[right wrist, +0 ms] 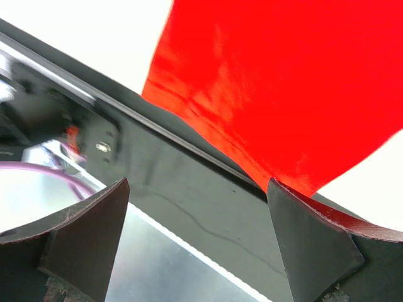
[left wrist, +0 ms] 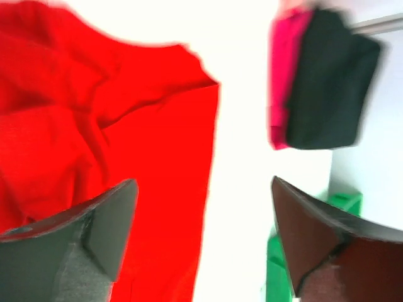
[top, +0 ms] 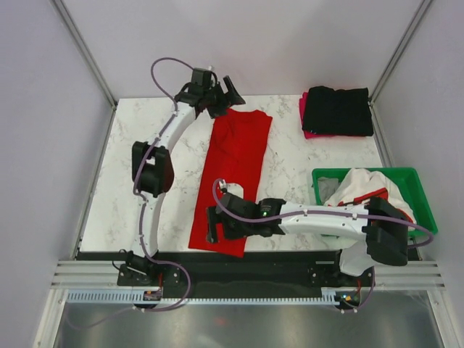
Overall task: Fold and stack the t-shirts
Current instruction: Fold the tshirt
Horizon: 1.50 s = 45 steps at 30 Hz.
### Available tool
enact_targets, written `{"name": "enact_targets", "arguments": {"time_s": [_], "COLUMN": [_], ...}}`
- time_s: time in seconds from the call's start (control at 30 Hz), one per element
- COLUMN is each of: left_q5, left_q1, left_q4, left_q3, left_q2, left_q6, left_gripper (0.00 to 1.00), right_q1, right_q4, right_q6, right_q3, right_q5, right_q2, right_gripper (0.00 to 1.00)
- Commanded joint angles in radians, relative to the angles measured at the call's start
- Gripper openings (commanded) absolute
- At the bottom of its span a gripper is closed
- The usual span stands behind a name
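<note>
Red tee (top: 233, 181), mid tabletop: soft matt cloth, creased twd far edge; I see a slight sheen at its near hem. Black tee (left wrist: 327, 82) over pink tee (left wrist: 283, 82), far-right corner: matt cloth, both. Tabletop (top: 138, 130): smooth, marble-look, grey veins. Crate (top: 424, 199), right edge: green plastic, semi-gloss. Near-edge plate (right wrist: 208, 220): black, smooth, low gloss. Right gripper (right wrist: 196, 185) fingers (right wrist: 82, 239): dark, matt, rough-looking faces.
</note>
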Motion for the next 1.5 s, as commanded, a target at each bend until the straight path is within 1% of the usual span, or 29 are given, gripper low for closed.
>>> {"name": "enact_targets", "arguments": {"time_s": [0.0,0.07,0.1,0.13,0.17,0.2,0.23,0.27,0.3,0.33,0.37,0.43,0.47,0.5,0.53,0.6,0.63,0.67,0.7,0.73,0.83,0.87,0.97,1.07,1.17,1.2,1.23,1.33,1.47], "left_q5": [0.019,0.005,-0.001,-0.004,-0.009,-0.030,-0.053,-0.079,-0.114,-0.128,-0.136,-0.130,-0.124,-0.087,-0.072,-0.035,-0.032,-0.025,-0.009,0.032,0.068,0.067,0.054,0.065,0.064,0.059,0.057,0.047,0.037], "left_q1": [0.059,0.081,0.090,0.101,0.122,0.131,0.139,0.150,0.150,0.150,0.150,0.150,0.148,0.148,0.145,0.141,0.139,0.138,0.135,0.129,0.070,0.028,-0.037,-0.060,-0.065,-0.066,-0.066,-0.066,-0.066], "left_q4": [-0.064,-0.105,-0.114,-0.131,-0.134,-0.137,-0.142,-0.140,-0.139,-0.139,-0.133,-0.114,-0.107,-0.084,-0.068,-0.032,-0.021,-0.004,0.023,0.087,0.212,0.234,0.324,0.410,0.432,0.433,0.433,0.412,0.377], "left_q3": [0.060,0.011,-0.014,-0.048,-0.136,-0.190,-0.247,-0.379,-0.451,-0.520,-0.663,-0.794,-0.921,-0.985,-1.104,-1.210,-1.256,-1.346,-1.391,-1.475,-1.603,-1.625,-1.694,-1.743,-1.758,-1.758,-1.754,-1.731,-1.717], "left_q2": [-0.215,-0.291,-0.341,-0.439,-0.501,-0.559,-0.687,-0.751,-0.809,-0.877,-0.984,-1.084,-1.166,-1.204,-1.231,-1.305,-1.324,-1.340,-1.356,-1.385,-1.394,-1.387,-1.339,-1.276,-1.238,-1.236,-1.236,-1.242,-1.259], "left_q6": [0.109,0.126,0.140,0.147,0.155,0.172,0.175,0.178,0.196,0.200,0.200,0.197,0.186,0.175,0.167,0.152,0.140,0.123,0.086,0.068,-0.010,-0.023,-0.064,-0.093,-0.098,-0.096,-0.093,-0.075,-0.058], "left_gripper": [0.99,1.00,1.00,1.00,1.00,1.00,1.00,1.00,1.00,1.00,1.00,0.99,0.99,0.98,0.97,0.96,0.95,0.94,0.94,0.93,0.91,0.91,0.91,0.90,0.89,0.89,0.89,0.89,0.89], "right_q1": [-0.029,-0.075,-0.131,-0.161,-0.192,-0.253,-0.281,-0.307,-0.357,-0.382,-0.406,-0.474,-0.497,-0.518,-0.558,-0.595,-0.624,-0.635,-0.646,-0.661,-0.680,-0.683,-0.700,-0.712,-0.724,-0.738,-0.744,-0.779,-0.802], "right_q4": [-0.162,-0.196,-0.196,-0.198,-0.196,-0.198,-0.196,-0.193,-0.190,-0.188,-0.195,-0.192,-0.193,-0.193,-0.193,-0.195,-0.196,-0.199,-0.199,-0.199,-0.224,-0.236,-0.242,-0.238,-0.236,-0.234,-0.233,-0.231,-0.158], "right_q6": [-0.051,-0.104,-0.121,-0.141,-0.176,-0.196,-0.212,-0.250,-0.269,-0.285,-0.302,-0.342,-0.353,-0.374,-0.381,-0.394,-0.407,-0.416,-0.424,-0.446,-0.485,-0.490,-0.500,-0.517,-0.533,-0.539,-0.537,-0.508,-0.502], "right_q3": [0.118,0.170,0.181,0.204,0.216,0.232,0.268,0.288,0.307,0.360,0.391,0.475,0.507,0.537,0.596,0.661,0.713,0.741,0.768,0.814,0.902,0.919,0.949,0.986,1.074,1.101,1.165,1.244,1.221], "right_q5": [0.147,0.154,0.148,0.146,0.140,0.138,0.131,0.128,0.123,0.106,0.091,0.068,0.048,0.036,0.025,-0.016,-0.030,-0.040,-0.056,-0.064,-0.070,-0.070,-0.104,-0.109,-0.107,-0.107,-0.109,-0.135,-0.201], "right_q2": [-0.066,-0.064,-0.061,-0.059,-0.055,-0.047,-0.021,-0.006,0.017,0.072,0.103,0.193,0.226,0.261,0.329,0.403,0.472,0.506,0.538,0.595,0.700,0.723,0.796,0.870,0.965,1.021,1.049,1.132,1.129], "right_gripper": [0.98,0.98,0.98,0.98,0.98,0.98,0.98,0.98,0.98,0.98,0.98,0.98,0.98,0.98,0.98,0.98,0.98,0.98,0.98,0.97,0.97,0.97,0.97,0.97,0.97,0.97,0.97,0.96,0.97]}}
